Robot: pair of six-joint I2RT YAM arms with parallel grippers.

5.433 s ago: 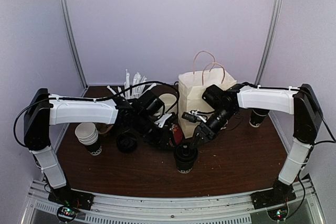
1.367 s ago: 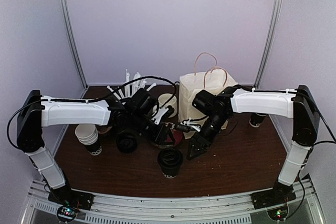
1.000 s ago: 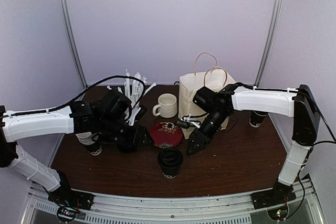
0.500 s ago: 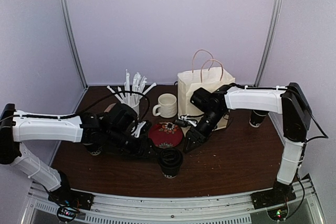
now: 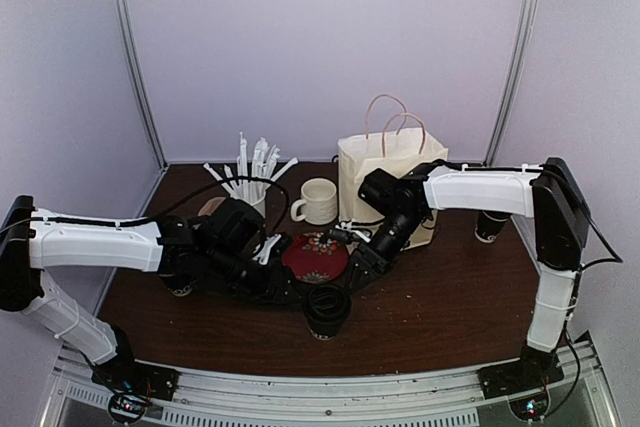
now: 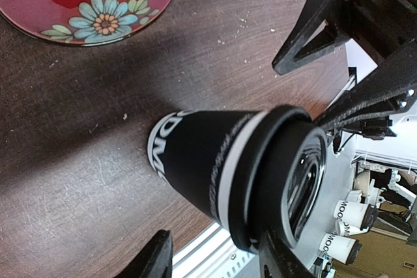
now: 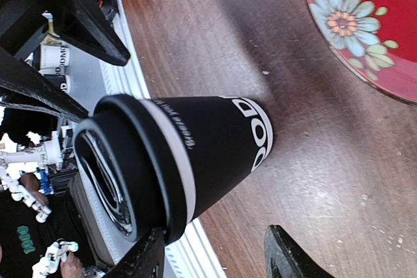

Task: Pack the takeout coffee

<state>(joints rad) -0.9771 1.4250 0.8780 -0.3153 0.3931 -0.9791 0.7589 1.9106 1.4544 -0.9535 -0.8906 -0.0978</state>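
While the black lidded coffee cup (image 5: 327, 307) stands near the red flowered plate (image 5: 315, 255), left gripper (image 6: 215, 245) and right gripper (image 7: 215, 232) flanking it, both parted, gripping nothing.

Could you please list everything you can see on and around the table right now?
front black cup: one, black with lid and white lettering, front centre, upright between the two grippers
second black cup: one, black, far right, beyond the right arm
plate: one, red with flowers, centre
mug: one, cream, behind the plate
paper bag: one, cream with handles, back, right of the mug
cup of straws: one, white, back left
table: one, dark brown wood
left gripper: one, black, open, left of the front black cup
right gripper: one, black, open, right of it
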